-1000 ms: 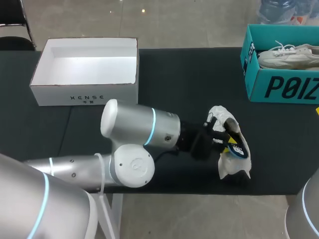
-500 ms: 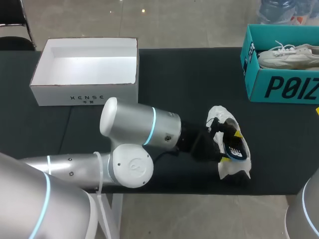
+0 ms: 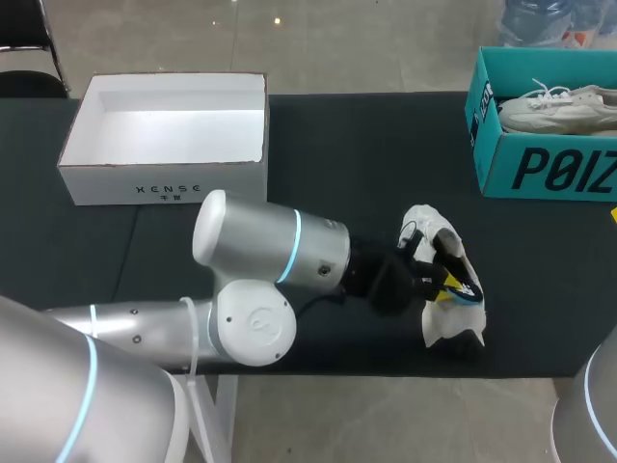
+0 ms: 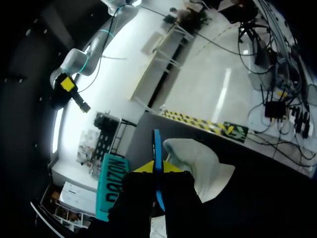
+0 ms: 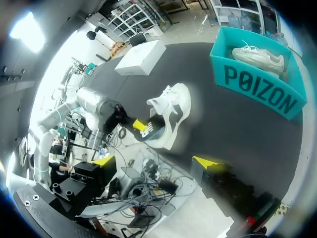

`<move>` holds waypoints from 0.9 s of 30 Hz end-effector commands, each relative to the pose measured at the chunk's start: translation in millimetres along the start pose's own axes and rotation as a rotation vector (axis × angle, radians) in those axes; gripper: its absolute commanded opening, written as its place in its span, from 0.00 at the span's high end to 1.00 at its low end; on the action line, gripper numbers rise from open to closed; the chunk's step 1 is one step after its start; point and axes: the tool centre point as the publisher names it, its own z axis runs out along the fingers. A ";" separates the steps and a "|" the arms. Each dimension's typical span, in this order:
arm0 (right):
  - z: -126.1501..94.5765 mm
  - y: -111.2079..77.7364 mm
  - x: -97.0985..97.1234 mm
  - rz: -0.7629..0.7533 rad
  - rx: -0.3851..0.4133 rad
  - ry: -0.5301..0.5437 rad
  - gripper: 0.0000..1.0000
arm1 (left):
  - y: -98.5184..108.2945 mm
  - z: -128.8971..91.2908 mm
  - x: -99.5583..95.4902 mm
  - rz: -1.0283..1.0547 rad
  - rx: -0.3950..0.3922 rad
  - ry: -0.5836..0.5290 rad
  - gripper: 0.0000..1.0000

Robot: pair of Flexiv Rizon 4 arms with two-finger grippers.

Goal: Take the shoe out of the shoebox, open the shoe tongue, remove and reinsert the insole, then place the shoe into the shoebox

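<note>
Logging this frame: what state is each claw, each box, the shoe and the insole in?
left claw: shut on the insole.
right claw: open, holding nothing.
insole: pinched on edge, sticking partly out of the shoe.
shoe: out of the boxes, resting on the table.
white shoebox: open, empty.
teal shoebox: open, with a second shoe inside.

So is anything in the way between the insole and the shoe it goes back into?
No, nothing I can see. The left gripper is shut on the insole and holds it right next to the shoe, with no other thing between them.
</note>
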 end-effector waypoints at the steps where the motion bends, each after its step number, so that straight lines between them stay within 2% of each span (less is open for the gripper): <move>1: -0.1 -0.2 0.0 0.001 0.001 -0.001 0.00 | 4.4 -0.5 -0.4 0.014 0.003 0.005 1.00; 11: -0.1 -0.2 0.0 0.001 0.001 -0.001 0.00 | 26.4 0.7 -6.4 0.068 -0.030 0.027 1.00; 16: -0.1 -0.2 0.0 0.001 0.001 -0.001 0.00 | 36.8 2.7 -2.8 0.084 -0.055 0.043 1.00; 19: -0.1 -0.2 0.0 0.001 0.001 -0.001 0.00 | 37.9 3.3 0.6 0.088 -0.061 0.051 1.00; 24: -0.1 -0.2 0.0 0.001 0.001 -0.001 0.00 | 25.6 2.6 6.8 0.073 -0.047 0.055 1.00; 25: -0.1 -0.2 0.0 0.001 0.001 -0.001 0.00 | 21.6 1.6 7.4 0.068 -0.045 0.056 0.82; 26: -0.1 -0.2 0.0 0.001 0.001 -0.001 0.00 | 18.5 0.8 7.7 0.066 -0.044 0.057 0.59; 27: -0.1 -0.2 0.0 0.001 0.001 -0.001 0.00 | 16.3 0.3 7.4 0.064 -0.040 0.058 0.20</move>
